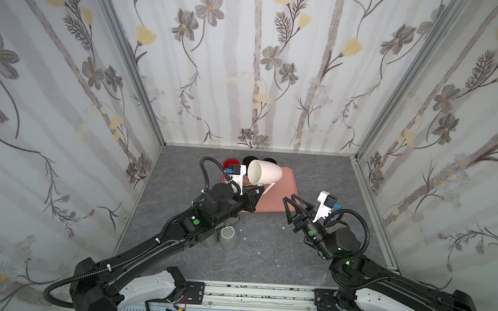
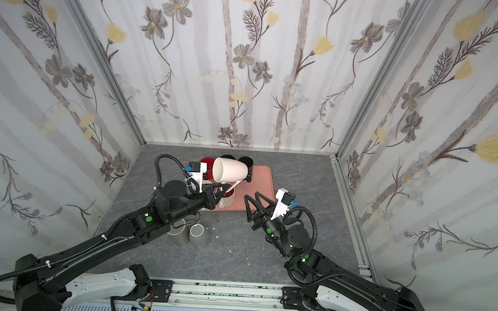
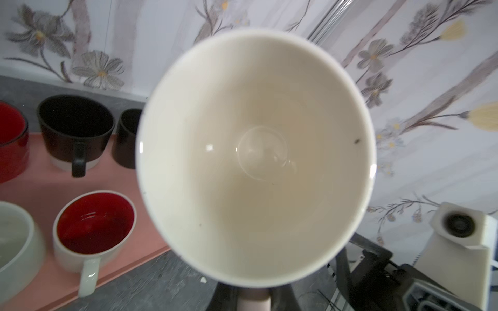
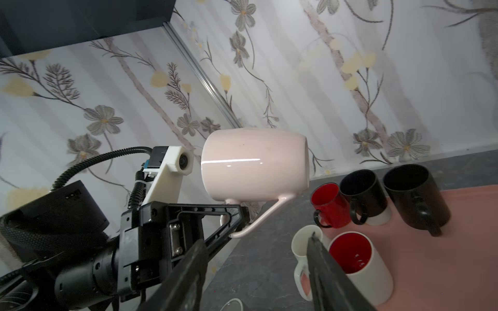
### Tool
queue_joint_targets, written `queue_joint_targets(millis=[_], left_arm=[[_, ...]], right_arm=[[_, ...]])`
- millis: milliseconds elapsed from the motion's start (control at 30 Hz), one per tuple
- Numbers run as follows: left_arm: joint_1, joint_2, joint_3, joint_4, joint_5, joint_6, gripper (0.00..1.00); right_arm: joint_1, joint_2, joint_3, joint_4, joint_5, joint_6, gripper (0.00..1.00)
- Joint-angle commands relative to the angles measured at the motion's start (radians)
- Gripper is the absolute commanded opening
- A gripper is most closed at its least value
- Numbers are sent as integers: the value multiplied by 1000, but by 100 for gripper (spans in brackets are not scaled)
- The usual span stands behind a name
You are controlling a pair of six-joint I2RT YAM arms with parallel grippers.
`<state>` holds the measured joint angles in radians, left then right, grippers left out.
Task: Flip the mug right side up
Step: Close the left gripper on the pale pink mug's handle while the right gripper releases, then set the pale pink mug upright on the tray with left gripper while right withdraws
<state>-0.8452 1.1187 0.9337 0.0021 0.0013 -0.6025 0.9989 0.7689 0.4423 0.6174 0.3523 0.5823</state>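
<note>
A pale pink mug (image 1: 266, 173) (image 2: 230, 170) hangs on its side above the left part of the pink tray (image 1: 287, 182). Its mouth faces the left wrist camera and fills that view as the mug (image 3: 256, 156). My left gripper (image 1: 258, 191) (image 4: 239, 212) is shut on the mug's thin handle (image 4: 258, 218), under the body (image 4: 253, 167). My right gripper (image 1: 290, 198) (image 4: 256, 239) stands open to the right of the mug, apart from it, with nothing between its fingers.
On the tray (image 4: 431, 255) stand upright mugs: a red one (image 4: 328, 204), two black ones (image 4: 363, 194), a white one with a red inside (image 4: 355, 258) and a white one (image 4: 304, 242). Two grey cups (image 2: 199, 236) stand on the table under my left arm.
</note>
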Motion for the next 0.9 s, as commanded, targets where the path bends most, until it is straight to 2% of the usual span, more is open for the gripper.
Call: queue_joint_targets(millis=[0, 133, 333, 867], left_arm=[[-8, 72, 78, -160, -39, 39, 0], [-20, 186, 191, -282, -70, 82, 0], [-41, 356, 340, -434, -121, 145, 0], [-50, 698, 622, -635, -192, 226, 0]], right_arm=[[-7, -49, -1, -216, 122, -7, 60], [-13, -99, -8, -322, 154, 3, 61], [-17, -187, -52, -376, 181, 11, 62], [-28, -334, -110, -475, 195, 6, 64]])
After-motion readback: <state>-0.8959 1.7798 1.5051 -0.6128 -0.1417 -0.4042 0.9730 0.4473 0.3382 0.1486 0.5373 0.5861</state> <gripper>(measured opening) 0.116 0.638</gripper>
